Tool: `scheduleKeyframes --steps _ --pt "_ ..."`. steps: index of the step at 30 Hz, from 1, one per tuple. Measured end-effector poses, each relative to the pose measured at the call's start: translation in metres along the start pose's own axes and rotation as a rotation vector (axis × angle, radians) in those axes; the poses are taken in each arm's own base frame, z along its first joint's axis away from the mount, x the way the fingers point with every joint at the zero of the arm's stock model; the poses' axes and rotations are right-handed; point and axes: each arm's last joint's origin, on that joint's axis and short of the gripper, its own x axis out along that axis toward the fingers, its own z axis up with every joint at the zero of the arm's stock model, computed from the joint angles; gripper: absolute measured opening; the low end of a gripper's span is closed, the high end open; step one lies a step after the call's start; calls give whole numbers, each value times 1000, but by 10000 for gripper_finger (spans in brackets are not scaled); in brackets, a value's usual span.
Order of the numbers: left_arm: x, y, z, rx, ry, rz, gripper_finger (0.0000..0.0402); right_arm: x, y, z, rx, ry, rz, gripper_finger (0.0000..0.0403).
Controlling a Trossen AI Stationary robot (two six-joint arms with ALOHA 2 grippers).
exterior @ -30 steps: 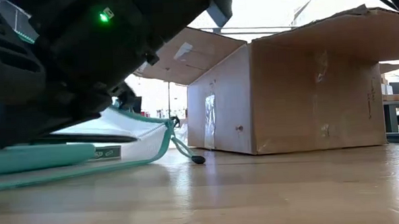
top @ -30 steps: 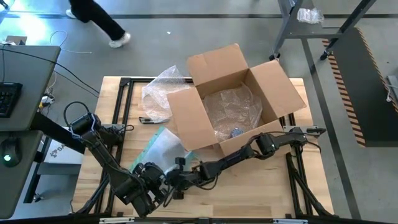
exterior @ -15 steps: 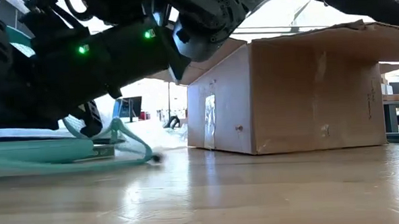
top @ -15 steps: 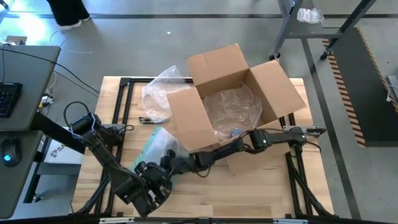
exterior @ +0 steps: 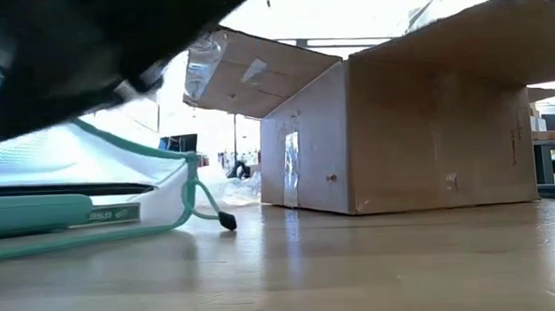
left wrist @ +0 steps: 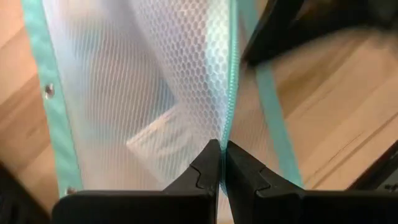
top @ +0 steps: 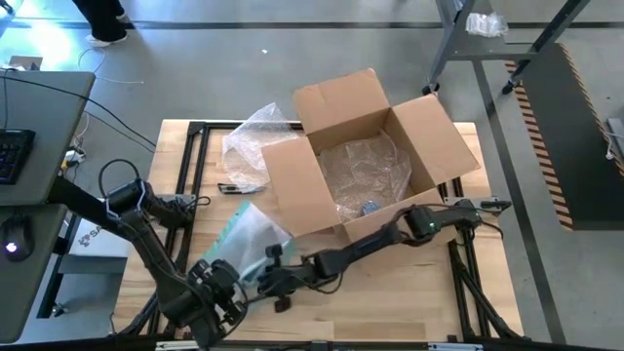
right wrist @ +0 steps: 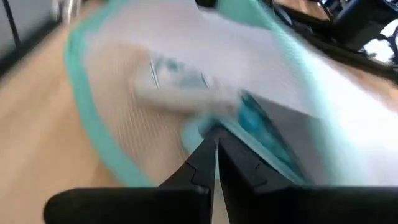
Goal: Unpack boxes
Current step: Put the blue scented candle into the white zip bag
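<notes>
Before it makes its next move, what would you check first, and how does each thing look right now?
1. Left end effector shut on the pouch zipper line: ok.
2. Right end effector shut at the pouch's teal edge: ok; whether it really holds it: cannot tell.
3. Pouch out of the box, on the table: ok.
4. Box open, flaps spread: ok.
5. Box emptied: not ok, bubble wrap inside.

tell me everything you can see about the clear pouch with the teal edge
The pouch is pulled open, of clear mesh-patterned plastic with a teal border and a teal zipper line, and lies on the wooden table just in front of the open cardboard box. A pale flat item shows inside it. A teal cord with a dark tip hangs from one corner. The left gripper is shut on its zipper line; the right gripper is shut at its edge.
</notes>
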Motion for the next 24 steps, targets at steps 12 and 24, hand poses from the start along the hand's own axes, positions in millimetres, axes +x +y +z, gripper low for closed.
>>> scheduleKeyframes --steps 12,24 --pt "-6 11 -14 -38 17 59 0 -76 -24 0 -98 463 -14 32" --pt "-6 7 -13 -45 -37 4 0 -58 -56 -3 -20 401 59 33"
